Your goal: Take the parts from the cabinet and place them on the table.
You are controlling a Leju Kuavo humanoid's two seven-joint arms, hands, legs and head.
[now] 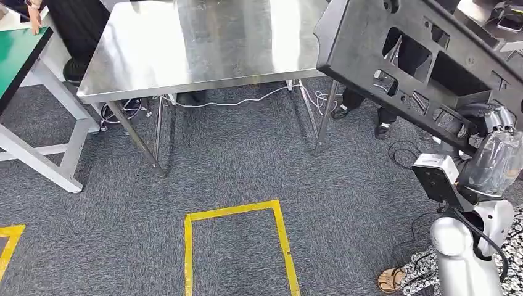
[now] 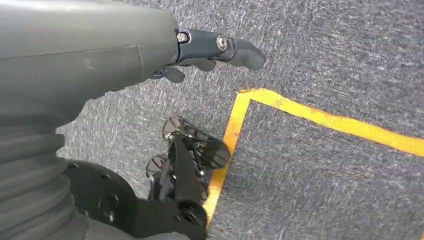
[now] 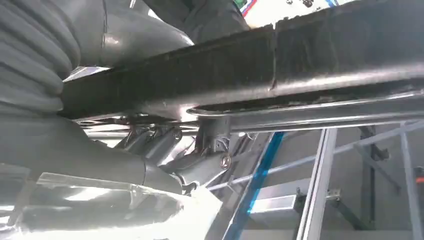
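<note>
A bare steel table (image 1: 185, 46) stands on grey carpet (image 1: 247, 166) marked with yellow tape (image 1: 237, 213).

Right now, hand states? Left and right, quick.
Left hand: hanging over the carpet, holding nothing; fingers look partly extended, so open.
Right hand: holding the large black plastic part, raised near the steel table.

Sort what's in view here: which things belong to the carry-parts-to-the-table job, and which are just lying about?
Part of the job:
- black plastic part, held up by the right hand
- steel table, bare top, straight ahead
- left hand, hanging over the carpet and holding nothing

Just lying about:
- yellow floor tape
- green-topped bench
- white cables under the table
- bystanders' feet
</note>
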